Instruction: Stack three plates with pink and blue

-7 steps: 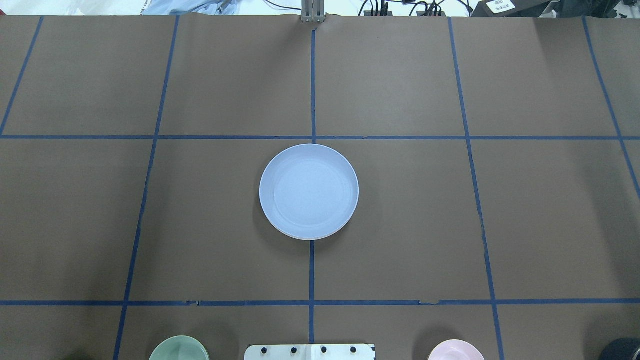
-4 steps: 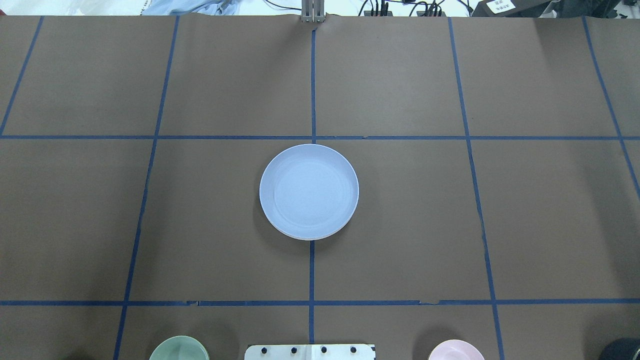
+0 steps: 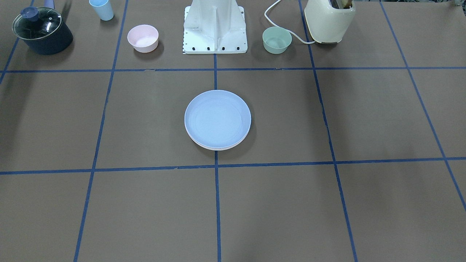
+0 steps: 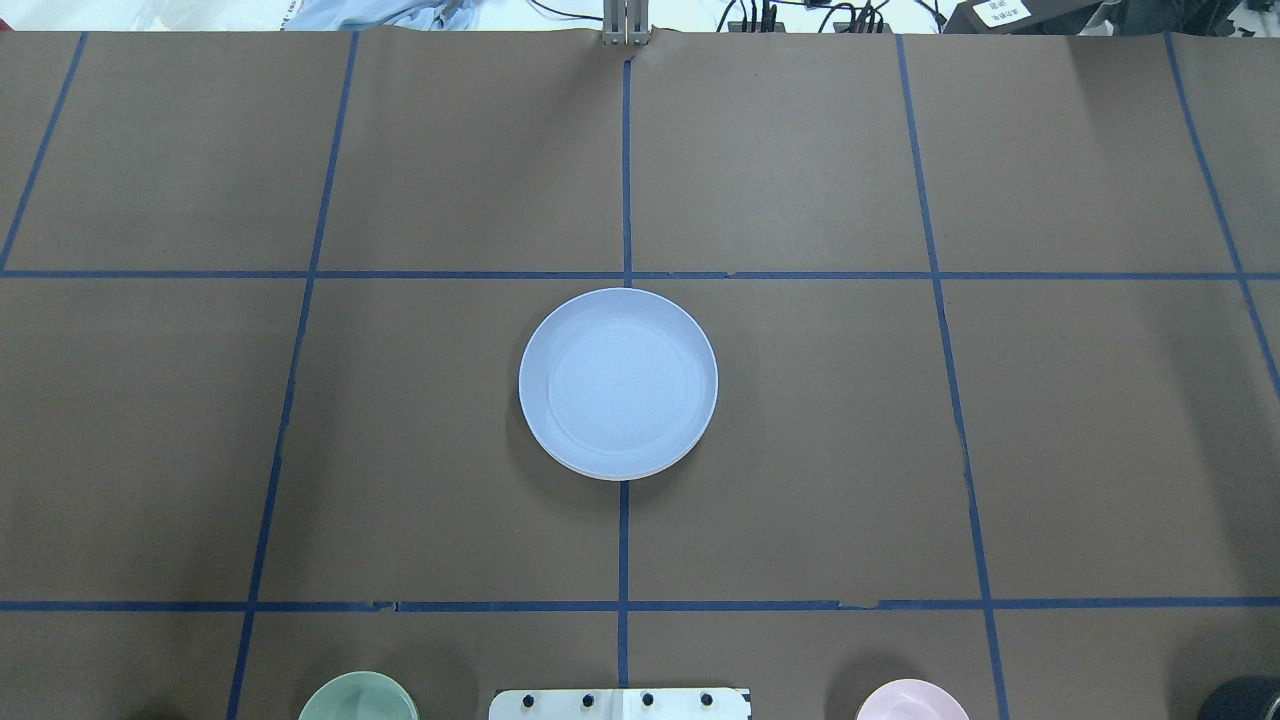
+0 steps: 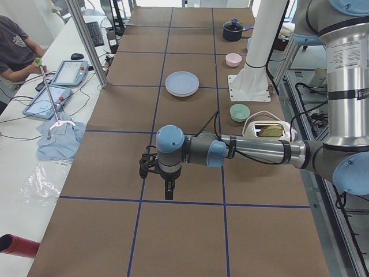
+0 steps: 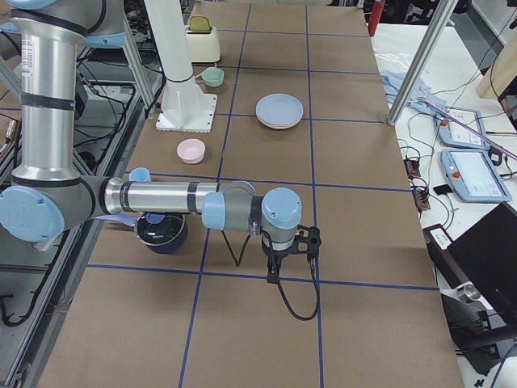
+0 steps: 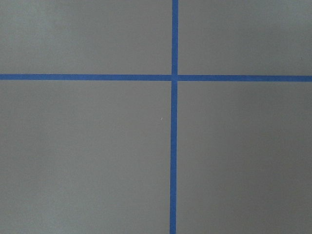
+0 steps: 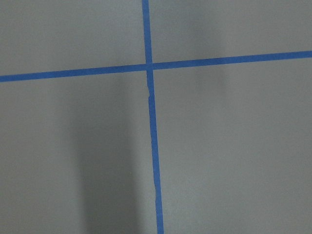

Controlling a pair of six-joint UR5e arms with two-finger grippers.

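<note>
Blue plate (image 4: 618, 383) sits mid-surface (image 4: 900, 450), right on the centre tape line, w/ nothing touching it. From the front-facing view paler rims (image 3: 217, 148) peek out under its near edge, so it's the top of a stack, not a lone plate. In the right side view the rim underneath reads as the pink plate (image 6: 279, 126). Can't pick out the cream plate as its own layer; it's prob. at the bottom, but that's a guess from the rim lines.

Both arms are pulled well away from the stack. The left arm (image 5: 253, 151) reaches out high over bare surface at its own end, and the right arm (image 6: 161, 196) does the same at the other end. Wrist cams show only brown paper & blue tape crossings, no plates. Left jaws & right jaws appear only in the side views, so can't tell if they're spread or pressed together; nothing seen in either.

Progress: stacking looks done, blue over pink, edges roughly lined up. No loose plate anywhere on the surface. What's left, if anything, is just parking the arms.

Pink bowl (image 3: 142, 38) & green bowl (image 3: 277, 40) sit by the robot base (image 3: 215, 27), well apart from the stack.
</note>
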